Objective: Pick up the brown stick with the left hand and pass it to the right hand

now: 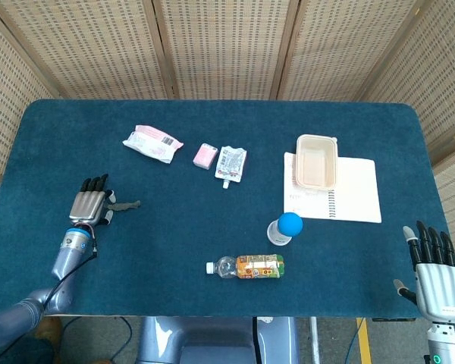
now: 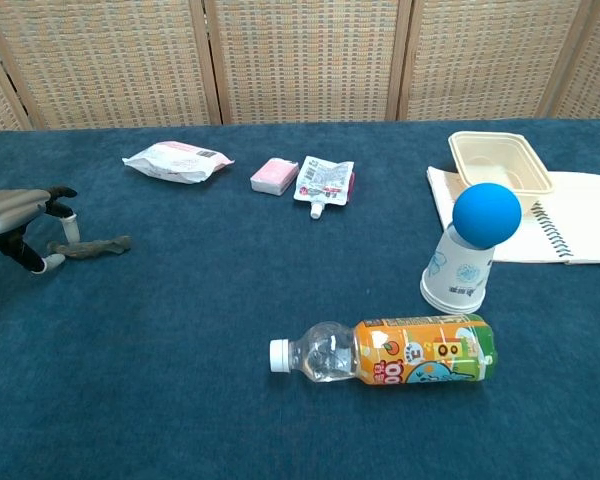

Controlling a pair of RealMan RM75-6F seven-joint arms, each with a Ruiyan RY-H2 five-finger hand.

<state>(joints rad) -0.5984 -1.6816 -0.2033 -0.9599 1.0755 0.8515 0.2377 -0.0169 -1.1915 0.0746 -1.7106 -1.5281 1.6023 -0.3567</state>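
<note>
Brown stick (image 2: pixel 90 246) lies flat on the table (image 1: pixel 174 227) near its left edge, just beside the left robot hand (image 1: pixel 89 205); it looks thin, light, stiff and knobbly, so a pinch near its middle should lift it level. From the chest, fingertips (image 2: pixel 46 264) curl down at the stick's near end, gripping nothing. Only the head view shows the right robot hand (image 1: pixel 435 274), released, fingers apart, well away.
</note>
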